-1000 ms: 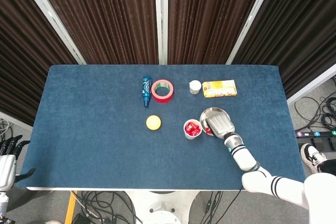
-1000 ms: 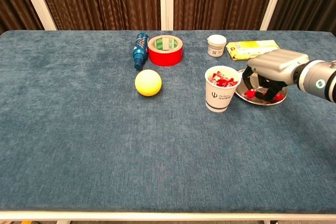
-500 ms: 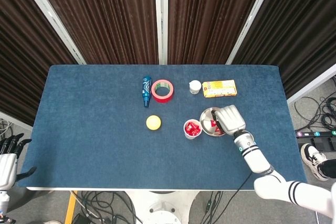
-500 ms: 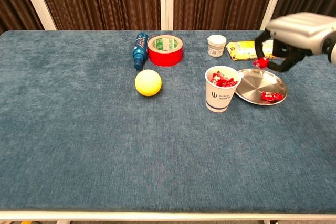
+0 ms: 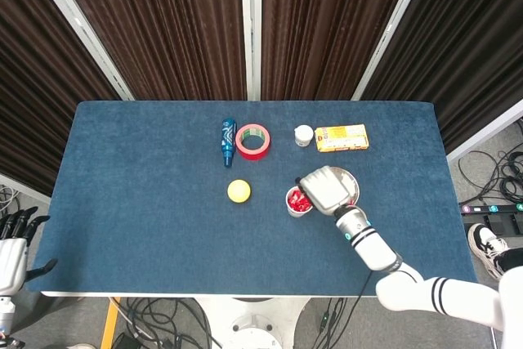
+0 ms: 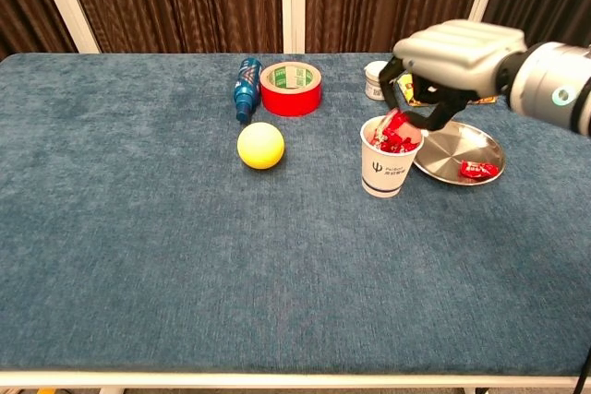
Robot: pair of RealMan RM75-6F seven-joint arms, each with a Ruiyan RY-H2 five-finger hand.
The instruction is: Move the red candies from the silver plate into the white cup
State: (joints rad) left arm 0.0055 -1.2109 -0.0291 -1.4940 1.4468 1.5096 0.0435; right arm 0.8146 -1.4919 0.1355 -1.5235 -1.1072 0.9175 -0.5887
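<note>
The white cup (image 6: 390,168) stands near the table's middle right with several red candies (image 6: 388,143) in it. Directly over its rim hovers my right hand (image 6: 450,57), fingers nearly level and pinching a red candy (image 6: 395,124) just above the cup's mouth. In the head view the same hand (image 5: 324,190) covers part of the cup (image 5: 297,203) and the silver plate (image 5: 351,178). Right of the cup lies the silver plate (image 6: 448,149) with one red candy (image 6: 477,170) on it. My left hand (image 5: 11,252) hangs off the table's left front corner, fingers apart, holding nothing.
A yellow ball (image 6: 260,146) lies left of the cup. Behind it are a red tape roll (image 6: 291,88) and a blue bottle (image 6: 246,88) on its side. A small white jar (image 6: 379,79) and a yellow box (image 6: 443,87) sit behind the cup and plate.
My right hand picked a red candy off the plate, lifted it, and swung left to hang over the white cup. One candy stays on the plate. The left hand has not moved.
</note>
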